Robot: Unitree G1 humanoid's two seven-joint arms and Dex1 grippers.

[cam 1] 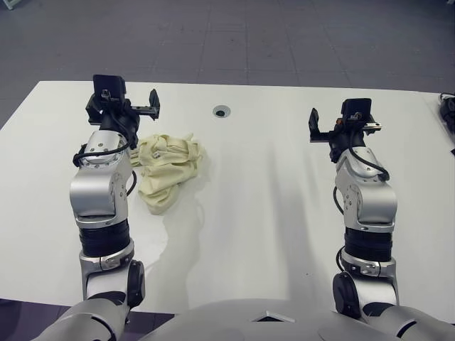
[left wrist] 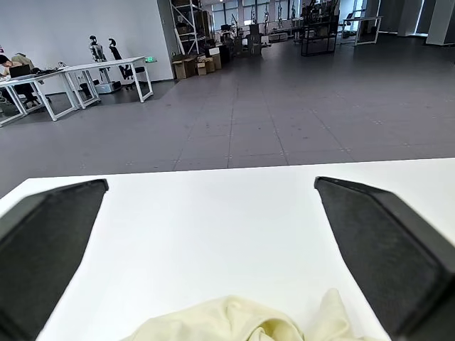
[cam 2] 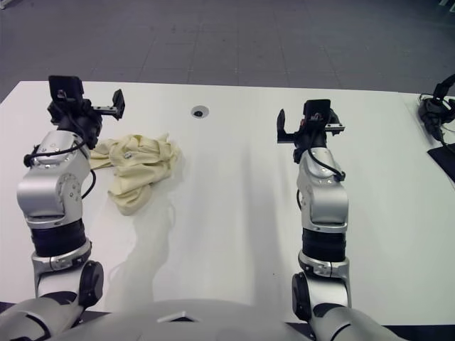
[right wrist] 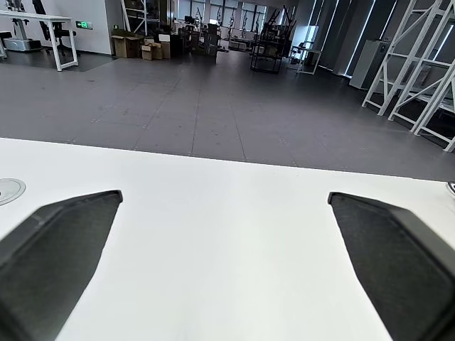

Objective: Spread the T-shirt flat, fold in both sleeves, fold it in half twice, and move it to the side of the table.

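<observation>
The crumpled T-shirt [cam 1: 167, 170] is located on the table's [cam 1: 270, 213] left part, long axis far-to-near, narrow end toward the robot. It lies just beside the left gripper [cam 1: 131, 108], whose fingers [left wrist: 50, 249] are spread and empty. The right gripper [cam 1: 345, 126], likewise released, is held well apart.

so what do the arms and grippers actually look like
The left arm and right arm are silver-grey rounded shells with black ribbed joint bands and a looping black cable near the wrist. The left gripper and right gripper are black, each with a boxy camera block on top and two broad, dark, wedge-shaped fingers.
</observation>
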